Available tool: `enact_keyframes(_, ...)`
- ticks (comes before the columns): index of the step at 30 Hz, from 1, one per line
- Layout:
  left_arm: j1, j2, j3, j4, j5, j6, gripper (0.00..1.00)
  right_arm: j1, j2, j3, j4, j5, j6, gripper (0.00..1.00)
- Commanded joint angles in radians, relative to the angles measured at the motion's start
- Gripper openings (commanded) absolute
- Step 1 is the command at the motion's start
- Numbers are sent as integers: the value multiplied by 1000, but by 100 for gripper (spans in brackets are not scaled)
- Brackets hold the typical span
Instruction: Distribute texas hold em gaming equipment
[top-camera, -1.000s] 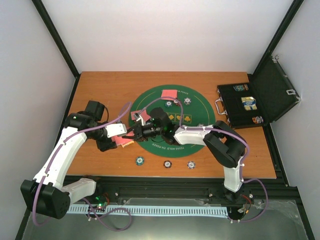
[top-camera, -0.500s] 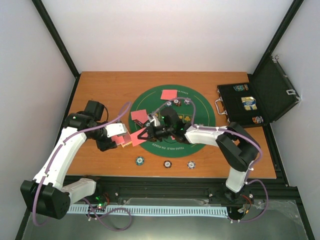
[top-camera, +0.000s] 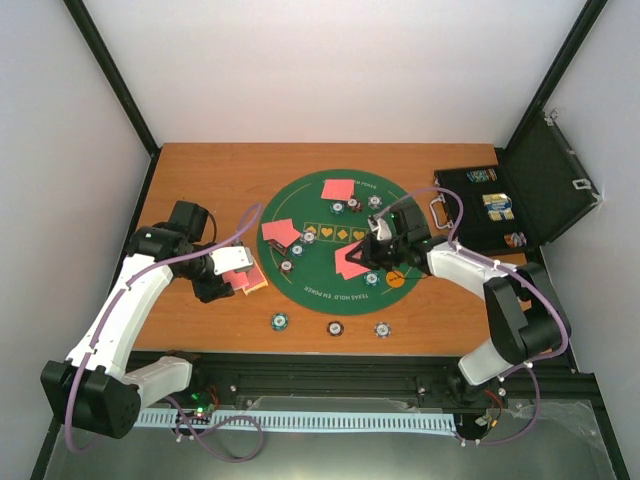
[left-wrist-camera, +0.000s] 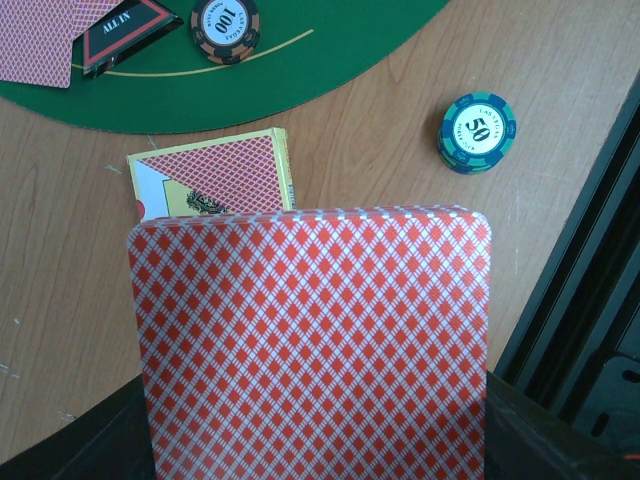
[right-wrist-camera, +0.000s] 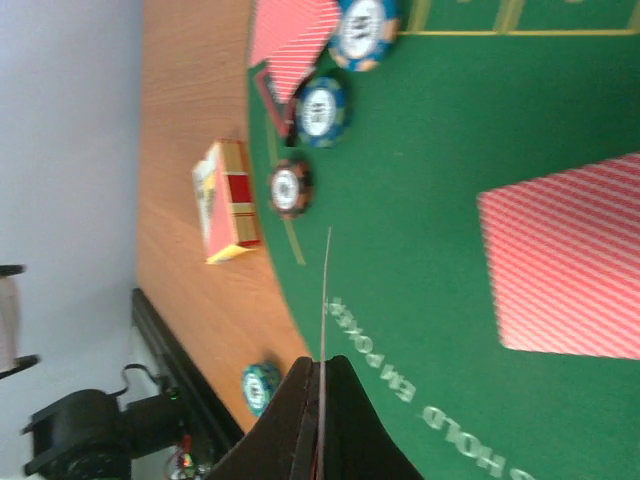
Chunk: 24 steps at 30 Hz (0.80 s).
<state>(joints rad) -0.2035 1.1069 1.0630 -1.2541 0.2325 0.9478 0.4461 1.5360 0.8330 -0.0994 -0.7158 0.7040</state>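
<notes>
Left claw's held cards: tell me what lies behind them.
A yellow card box lies on the wooden table just behind the held cards. Only its far end shows; the cards cover the rest.

- The far strip of the tabletop (top-camera: 220, 170) behind the green felt mat (top-camera: 315, 272) lies bare (widest at the left).
- Three poker chips (top-camera: 335, 327) line the near edge, with gaps between them.
- An open black case (top-camera: 500, 215) blocks the right side.

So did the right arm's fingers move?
Yes. The right fingers slid rightward across the round green felt mat, from its left edge toward the black hinged case.
</notes>
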Motion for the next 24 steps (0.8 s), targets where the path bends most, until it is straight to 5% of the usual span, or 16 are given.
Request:
enact_keyframes(1, 1, -12, 32, 8, 21, 22, 1, -43, 44, 30, -165, 34, -149, 4)
enact_keyframes(11, 1, -13, 34, 5, 10, 25, 1, -56, 231, 199, -300, 100, -256, 7)
enact_keyframes(18, 1, -15, 35, 3, 8, 31, 1, -66, 276, 273, -420, 194, -322, 45)
enact_keyframes(24, 1, -17, 32, 3, 12, 33, 1, -72, 228, 341, -500, 309, -327, 49)
